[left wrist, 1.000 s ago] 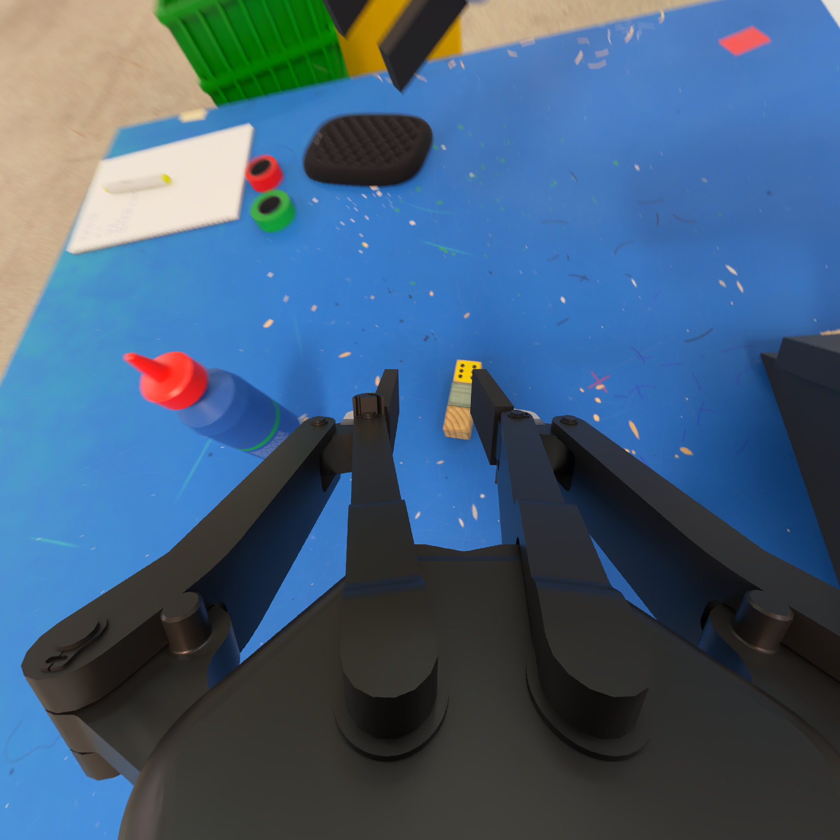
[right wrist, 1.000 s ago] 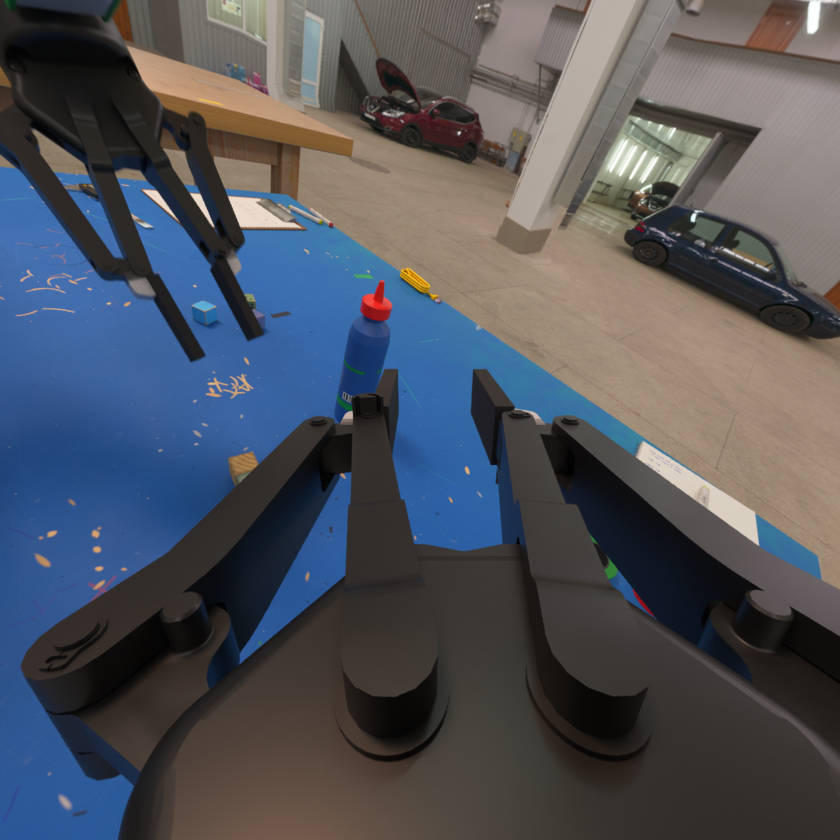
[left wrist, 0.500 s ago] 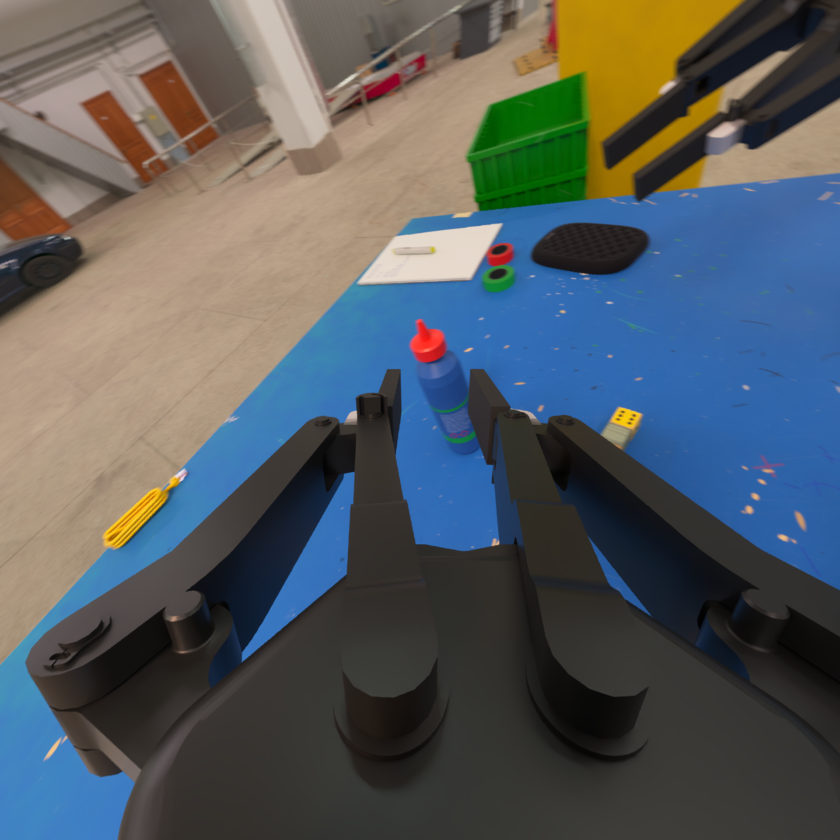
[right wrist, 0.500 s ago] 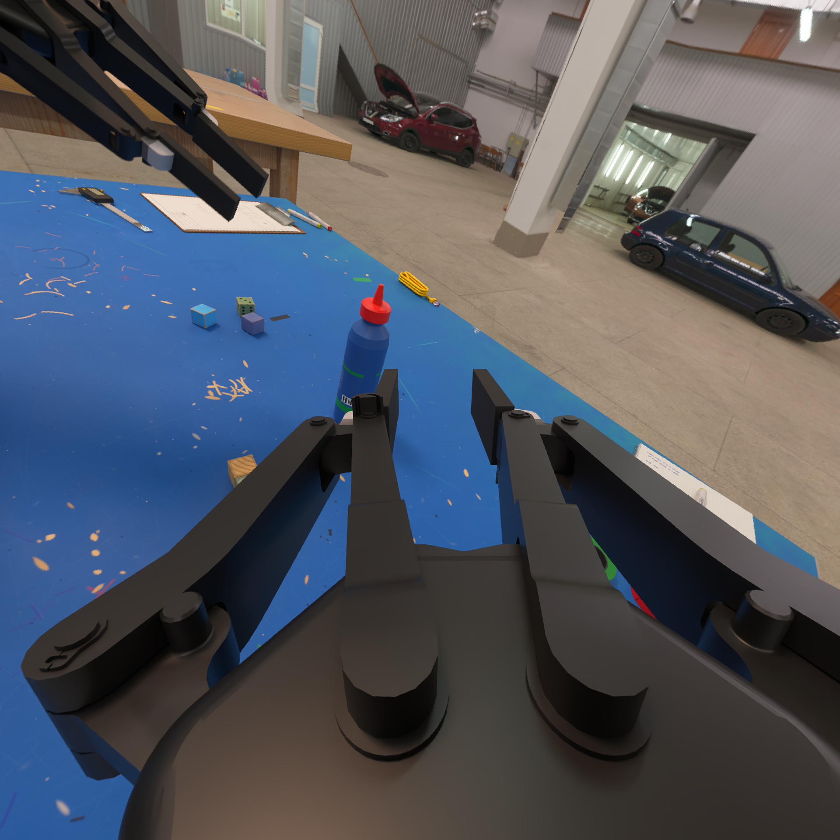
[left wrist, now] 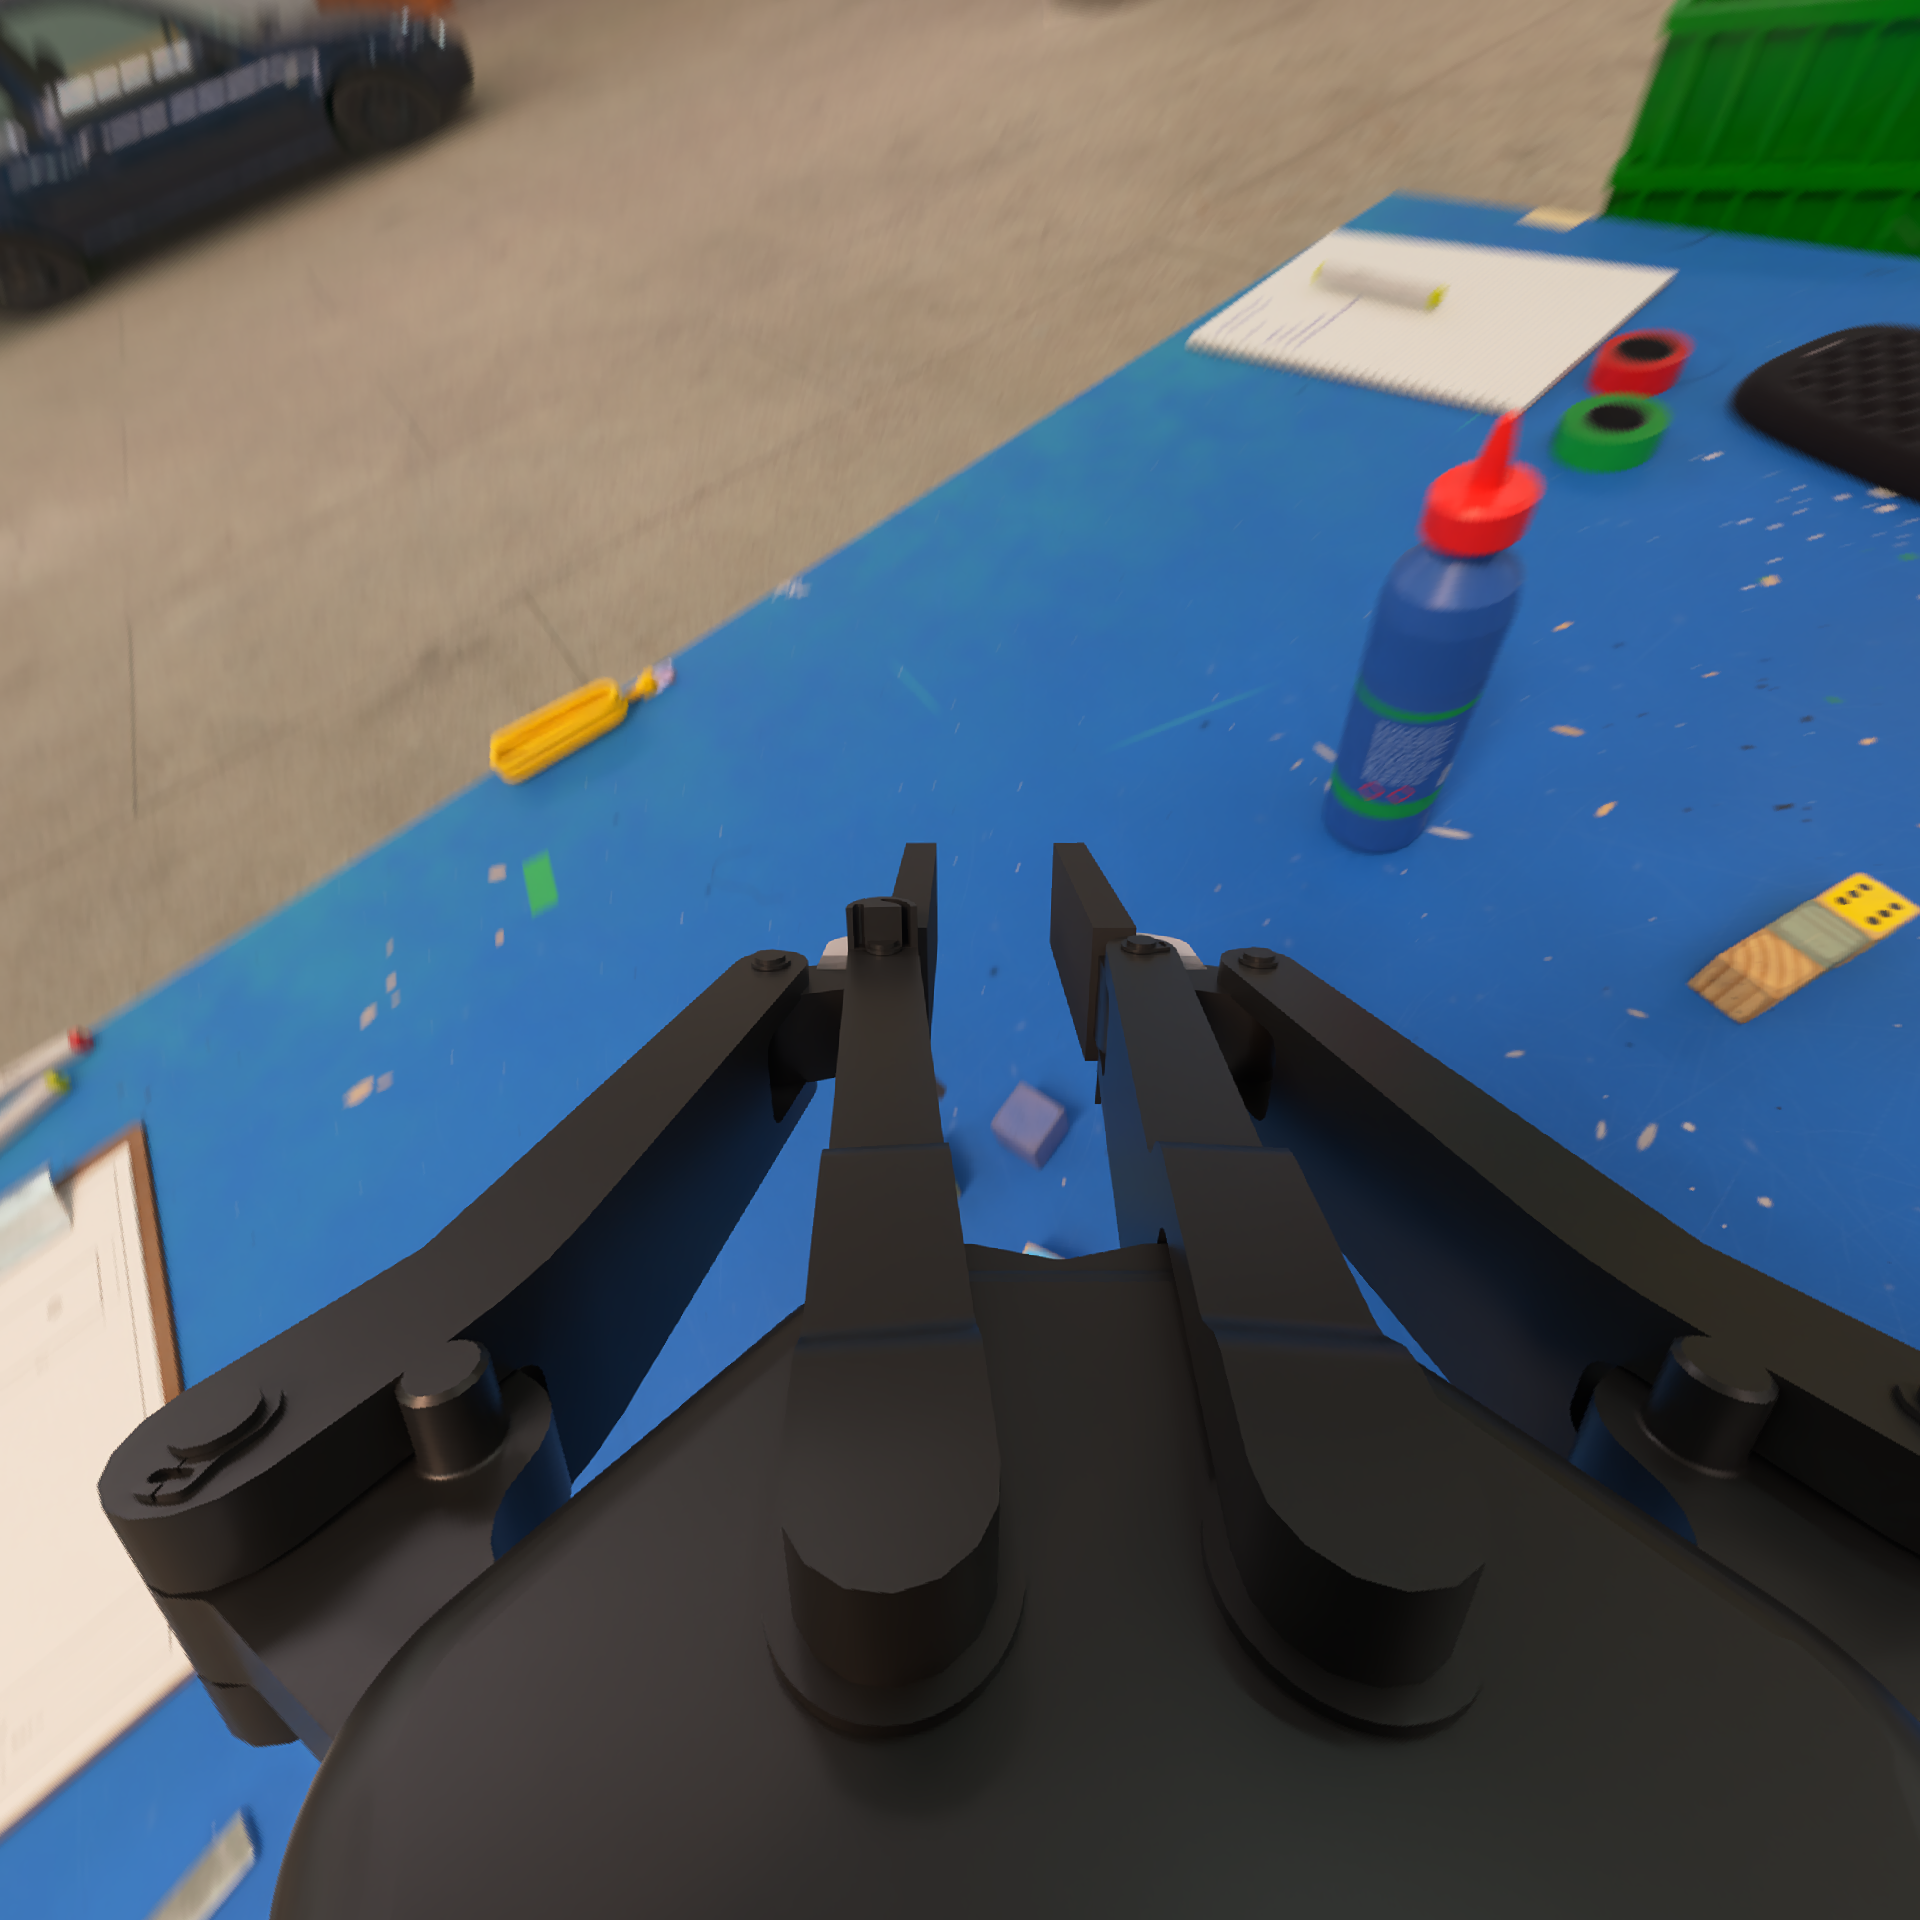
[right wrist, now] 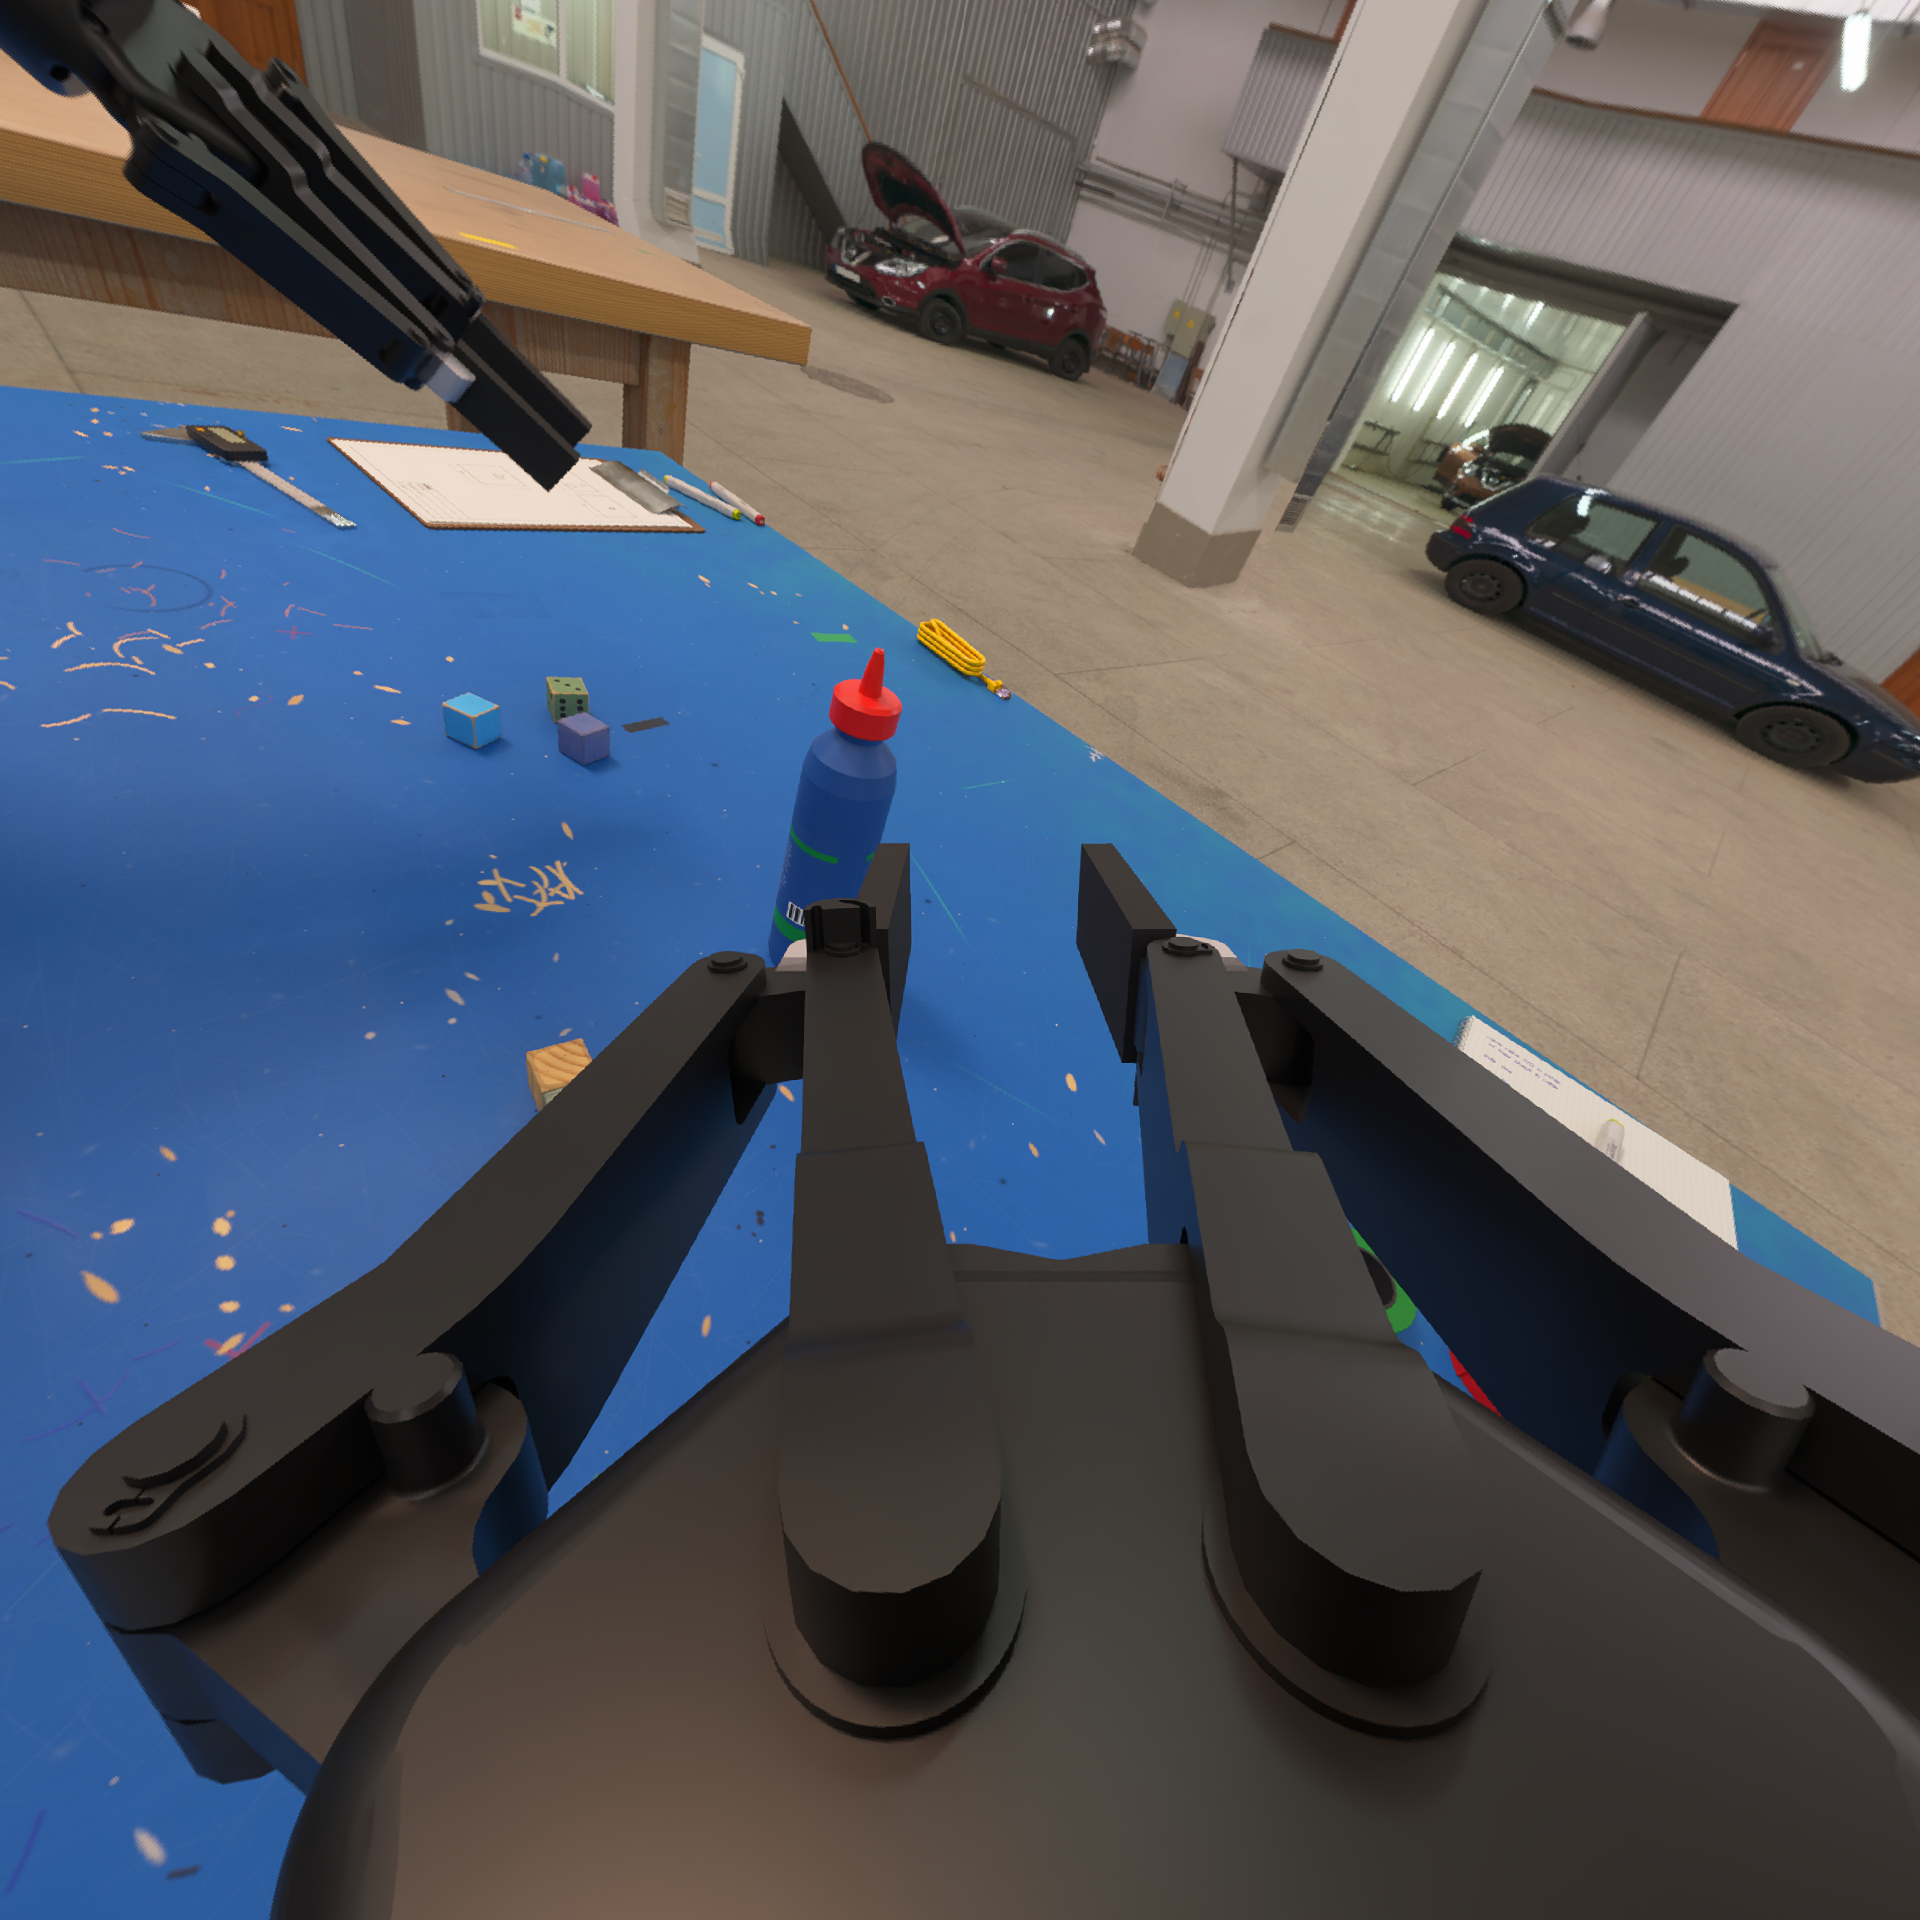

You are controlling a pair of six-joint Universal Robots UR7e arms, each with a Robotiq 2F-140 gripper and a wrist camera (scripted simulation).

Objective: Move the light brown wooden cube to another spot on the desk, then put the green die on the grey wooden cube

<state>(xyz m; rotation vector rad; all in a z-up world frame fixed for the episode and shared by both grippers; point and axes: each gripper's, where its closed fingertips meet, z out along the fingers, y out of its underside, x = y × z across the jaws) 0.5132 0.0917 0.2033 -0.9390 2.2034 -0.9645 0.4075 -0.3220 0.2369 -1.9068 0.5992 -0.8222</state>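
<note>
Standing near the green die [right wrist: 566, 696]: purple cube [right wrist: 583, 737], light blue cube.

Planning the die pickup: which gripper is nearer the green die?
Left. The left gripper hangs above the desk near the green die; the right gripper sits farther off, beside the bottle.

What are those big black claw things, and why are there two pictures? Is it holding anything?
Those are a robot's two arms, and each ends in a pincer with a camera on it, so each picture looks along one pincer's fingers. One picture is from the left pincer, the other from the right pincer. Both are open and hold nothing.

Under them is a blue desk. On it stand a blue bottle with a red cap, a green die, a purple cube and a light blue cube. In the left picture three blocks touch in a row: light brown wooden cube, grey wooden cube, yellow die.
</note>
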